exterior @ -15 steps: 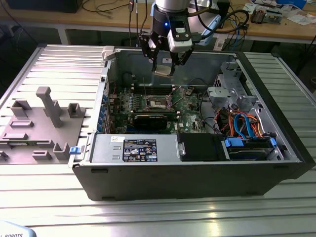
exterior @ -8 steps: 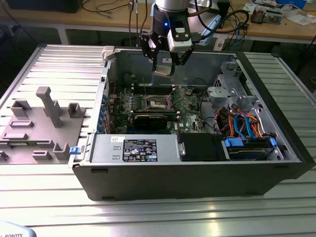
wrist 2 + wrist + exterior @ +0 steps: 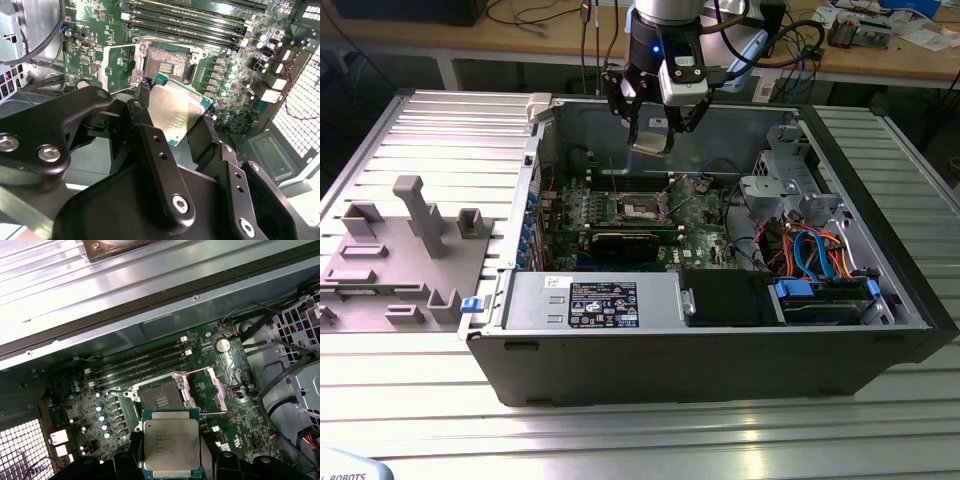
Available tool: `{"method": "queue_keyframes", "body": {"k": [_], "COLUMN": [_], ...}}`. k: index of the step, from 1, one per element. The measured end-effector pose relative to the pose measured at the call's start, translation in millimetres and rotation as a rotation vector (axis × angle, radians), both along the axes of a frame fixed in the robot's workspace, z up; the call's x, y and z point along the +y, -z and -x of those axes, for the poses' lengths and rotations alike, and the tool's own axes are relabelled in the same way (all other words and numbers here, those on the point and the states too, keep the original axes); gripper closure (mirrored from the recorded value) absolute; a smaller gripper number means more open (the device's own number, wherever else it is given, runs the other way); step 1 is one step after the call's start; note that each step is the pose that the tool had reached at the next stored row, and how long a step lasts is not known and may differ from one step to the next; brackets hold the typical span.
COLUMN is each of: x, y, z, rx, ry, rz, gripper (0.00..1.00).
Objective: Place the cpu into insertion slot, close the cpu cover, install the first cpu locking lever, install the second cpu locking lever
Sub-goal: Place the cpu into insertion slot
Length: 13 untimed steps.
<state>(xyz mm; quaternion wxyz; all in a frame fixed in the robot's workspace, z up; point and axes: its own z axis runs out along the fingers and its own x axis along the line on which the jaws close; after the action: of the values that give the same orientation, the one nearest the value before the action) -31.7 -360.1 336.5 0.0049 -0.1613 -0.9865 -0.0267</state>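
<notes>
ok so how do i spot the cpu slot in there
Inside the open case, find the green board. Near its middle, beside the long dark memory rows, is the slot: a dark square of pins in a silver rim, its cover swung open.

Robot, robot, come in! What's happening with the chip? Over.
Gripper shut on the cpu, up in the air. Insertion slot empty, cpu cover open. Nothing blocking the slot.

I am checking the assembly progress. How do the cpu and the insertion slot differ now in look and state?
The cpu has a silver-grey metal top; the insertion slot has a dark centre. The cpu is held by the gripper above the green board; the insertion slot sits in that board, uncovered and empty. Both are square.
</notes>
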Motion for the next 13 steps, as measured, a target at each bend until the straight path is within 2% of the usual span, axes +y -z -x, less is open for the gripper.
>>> {"method": "queue_keyframes", "body": {"k": [13], "x": [0.0], "y": [0.0], "z": [0.0], "rx": [0.0000], "ry": [0.014], "rz": [0.0000], "gripper": [0.46]}}
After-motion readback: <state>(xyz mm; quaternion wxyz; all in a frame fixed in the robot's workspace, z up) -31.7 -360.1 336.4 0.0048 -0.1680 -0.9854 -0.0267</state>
